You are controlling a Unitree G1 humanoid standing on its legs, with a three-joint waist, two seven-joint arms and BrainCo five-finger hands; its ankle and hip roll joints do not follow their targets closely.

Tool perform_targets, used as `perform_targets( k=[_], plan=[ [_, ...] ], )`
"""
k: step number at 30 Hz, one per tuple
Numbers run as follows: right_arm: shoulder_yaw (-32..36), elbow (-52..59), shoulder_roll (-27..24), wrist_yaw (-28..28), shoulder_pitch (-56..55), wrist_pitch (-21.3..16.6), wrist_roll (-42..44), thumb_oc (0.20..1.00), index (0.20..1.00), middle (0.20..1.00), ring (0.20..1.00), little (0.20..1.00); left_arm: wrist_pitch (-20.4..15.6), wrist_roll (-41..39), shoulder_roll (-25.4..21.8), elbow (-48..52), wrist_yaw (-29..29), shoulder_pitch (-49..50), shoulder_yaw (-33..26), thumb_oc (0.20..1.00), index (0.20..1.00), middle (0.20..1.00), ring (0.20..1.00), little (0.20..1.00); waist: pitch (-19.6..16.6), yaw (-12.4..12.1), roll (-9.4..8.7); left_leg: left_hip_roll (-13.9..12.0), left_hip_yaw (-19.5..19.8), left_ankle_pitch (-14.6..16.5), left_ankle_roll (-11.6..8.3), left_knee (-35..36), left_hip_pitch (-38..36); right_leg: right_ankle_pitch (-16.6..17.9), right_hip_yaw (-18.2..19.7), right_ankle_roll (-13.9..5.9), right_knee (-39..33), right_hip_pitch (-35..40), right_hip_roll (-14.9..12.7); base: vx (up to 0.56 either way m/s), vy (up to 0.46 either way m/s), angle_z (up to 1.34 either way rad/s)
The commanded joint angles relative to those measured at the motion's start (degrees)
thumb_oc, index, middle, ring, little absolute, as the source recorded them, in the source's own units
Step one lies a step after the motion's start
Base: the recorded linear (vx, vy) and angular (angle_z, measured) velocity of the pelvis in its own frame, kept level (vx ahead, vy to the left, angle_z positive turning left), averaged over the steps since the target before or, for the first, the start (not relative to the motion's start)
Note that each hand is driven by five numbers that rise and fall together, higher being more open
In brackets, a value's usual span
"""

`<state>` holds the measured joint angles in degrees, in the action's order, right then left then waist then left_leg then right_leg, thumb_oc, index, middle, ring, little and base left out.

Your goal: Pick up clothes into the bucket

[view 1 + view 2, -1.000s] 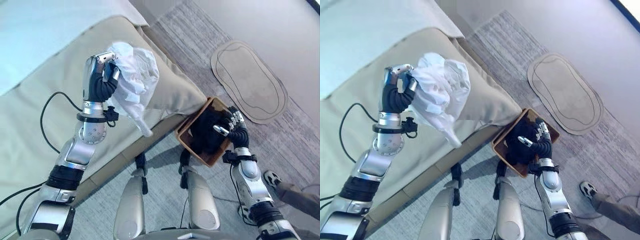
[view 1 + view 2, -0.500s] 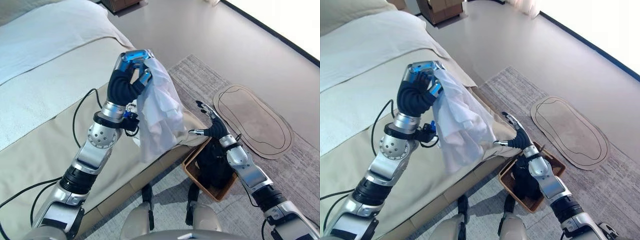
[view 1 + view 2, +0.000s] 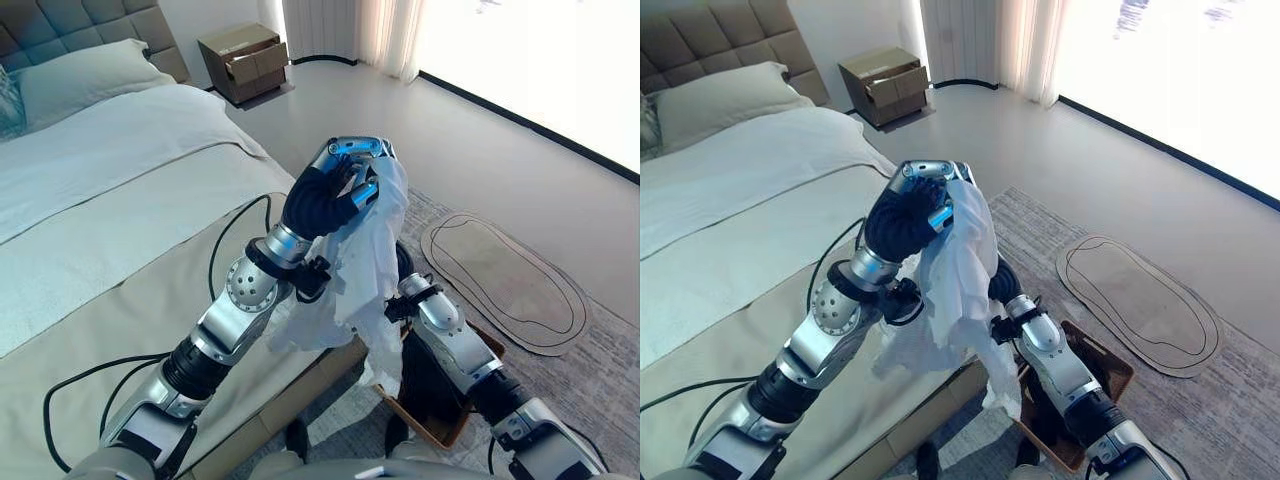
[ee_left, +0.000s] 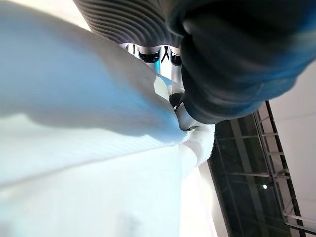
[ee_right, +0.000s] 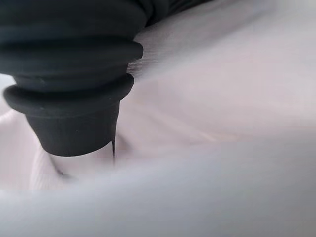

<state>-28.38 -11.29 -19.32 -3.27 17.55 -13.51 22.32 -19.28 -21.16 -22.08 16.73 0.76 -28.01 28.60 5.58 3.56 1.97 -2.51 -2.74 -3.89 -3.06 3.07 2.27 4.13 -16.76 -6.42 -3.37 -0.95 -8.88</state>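
Thin matt white cloth garment (image 3: 365,270); wooden bucket (image 3: 452,424).

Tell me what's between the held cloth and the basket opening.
The right arm's forearm: in the left eye view the white cloth, gripped by the left hand, hangs beside it, in front of the right hand.

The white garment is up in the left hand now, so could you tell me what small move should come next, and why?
Probably close the right hand on the white garment while the left still holds it up. The left hand grips its top high above the bed's edge; the cloth hangs beside the bucket, not yet inside. The right hand's fingers are hidden behind the cloth.
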Motion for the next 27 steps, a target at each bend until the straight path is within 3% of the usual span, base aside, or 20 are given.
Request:
perform_targets(
  k=[1, 2, 7, 15, 24, 26, 27],
  plan=[
    [-1.64, 5.47, 2.25, -3.66, 3.16, -1.62, 4.52, 0.492, 0.492, 0.492, 0.492, 0.492, -1.70, -1.57, 1.31, 1.51, 0.46, -6.24, 1.50, 0.200, 0.200, 0.200, 0.200, 0.200, -3.25, -1.25, -2.80, -2.25, -0.25, -0.25, -1.30, 0.46, 0.38, 0.69, 1.34, -4.79, 2.44, -0.19, -4.06, 0.04, -0.021, -0.01],
    [-2.02, 6.14, 1.76, -5.29, 2.56, -1.50, 5.67, 0.200, 0.200, 0.200, 0.200, 0.200, -1.75, -1.09, 1.33, 1.15, 0.49, -6.32, 1.42, 0.200, 0.200, 0.200, 0.200, 0.200, -3.53, -1.27, -2.83, -2.29, -0.22, -0.28, -1.39, 0.63, 0.15, 0.67, 1.20, -4.77, 2.32, 0.09, -4.03, 0.00, 0.000, 0.00],
    [-1.96, 6.24, 0.25, -7.28, 0.29, -0.97, 6.25, 0.200, 0.200, 0.200, 0.200, 0.200, -1.87, -0.72, 0.39, 1.39, 1.28, -5.32, 0.10, 0.200, 0.200, 0.200, 0.200, 0.200, -4.13, -1.28, -2.83, -2.38, -0.21, -0.23, -1.46, 0.84, -0.28, 0.64, 0.82, -4.86, 2.02, 0.61, -3.98, 0.00, 0.000, 0.00],
    [4.31, 4.49, -2.26, -6.79, -7.67, -1.01, 5.00, 0.200, 0.200, 0.200, 0.200, 0.200, -2.62, 1.20, -1.86, 1.04, 0.65, -3.24, -4.89, 0.200, 0.200, 0.200, 0.200, 0.200, -5.16, -0.79, -3.16, -2.46, -0.28, -0.03, -1.58, 0.96, -0.96, 0.53, 0.55, -4.96, 1.90, 1.41, -3.75, 0.00, 0.000, 0.00],
    [12.42, 2.31, 0.91, -9.59, -15.12, -1.69, 18.03, 0.200, 0.200, 0.200, 0.200, 0.200, -3.22, 2.37, -3.43, -0.71, -0.41, 2.59, -11.21, 0.200, 0.200, 0.200, 0.200, 0.200, -5.77, -0.26, -3.25, -2.86, -0.46, -0.04, -1.76, 0.88, -1.22, 0.30, 0.70, -4.71, 1.81, 1.57, -3.29, 0.00, 0.000, 0.00],
    [13.19, 3.08, 1.18, -11.17, -16.77, -1.61, 20.68, 0.200, 0.200, 0.200, 0.200, 0.200, -3.04, 4.54, -3.52, -2.01, -0.94, 4.21, -12.28, 0.200, 0.200, 0.200, 0.200, 0.200, -5.84, -0.09, -3.33, -2.95, -0.50, -0.03, -1.80, 0.90, -1.29, 0.30, 0.86, -4.65, 1.81, 1.51, -3.13, 0.00, 0.000, 0.00],
    [13.43, 3.81, 2.30, -14.17, -18.03, -0.57, 26.61, 0.200, 0.200, 0.200, 0.200, 0.200, -2.88, 8.62, -3.39, -3.94, -2.25, 5.75, -12.82, 0.200, 0.200, 0.200, 0.200, 0.200, -5.85, 0.12, -3.45, -3.06, -0.69, -0.08, -1.89, 0.99, -1.36, 0.32, 1.08, -4.60, 1.73, 1.44, -3.00, 0.00, 0.000, 0.00]
  ],
)
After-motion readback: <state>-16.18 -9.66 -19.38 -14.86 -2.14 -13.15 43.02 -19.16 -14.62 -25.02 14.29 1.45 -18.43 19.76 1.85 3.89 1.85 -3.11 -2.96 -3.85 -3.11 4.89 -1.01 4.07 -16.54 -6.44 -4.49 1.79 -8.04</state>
